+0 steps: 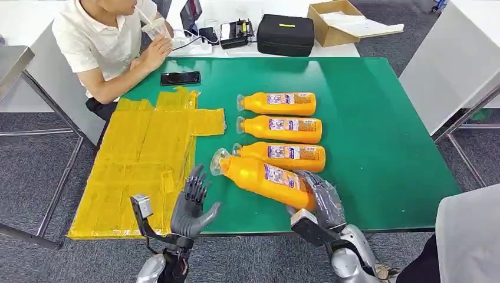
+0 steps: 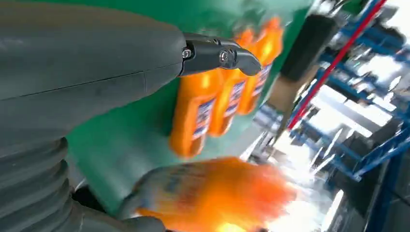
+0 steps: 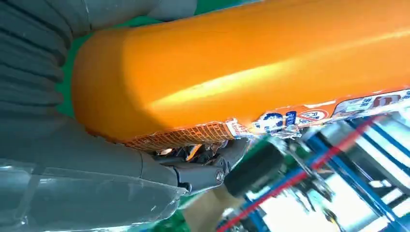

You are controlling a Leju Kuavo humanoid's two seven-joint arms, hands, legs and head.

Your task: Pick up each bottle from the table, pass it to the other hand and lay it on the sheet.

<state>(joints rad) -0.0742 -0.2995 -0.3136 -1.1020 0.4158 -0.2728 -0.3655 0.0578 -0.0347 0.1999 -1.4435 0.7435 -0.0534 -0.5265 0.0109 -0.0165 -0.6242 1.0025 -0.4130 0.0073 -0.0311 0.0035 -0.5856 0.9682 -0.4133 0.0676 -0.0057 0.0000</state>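
Observation:
My right hand (image 1: 321, 197) grips the base end of an orange bottle (image 1: 262, 177), cap pointing left toward my left hand. That bottle (image 3: 251, 67) looms large in the right wrist view, my fingers (image 3: 203, 169) wrapped under it. My left hand (image 1: 191, 206) is open, fingers spread, just left of the bottle's clear cap, not touching it. In the left wrist view the held bottle (image 2: 212, 193) is a blur. Three more orange bottles (image 1: 280, 104) (image 1: 283, 128) (image 1: 283, 154) lie in a column on the green table (image 1: 377, 130). The yellow sheet (image 1: 141, 159) covers the table's left part.
A person (image 1: 109, 41) sits at the far left corner, drinking from a cup. A black phone (image 1: 180, 78) lies near them. A black case (image 1: 286, 34) and a cardboard box (image 1: 339, 20) stand behind the table. Another person's dark clothing (image 1: 466, 236) is at the right.

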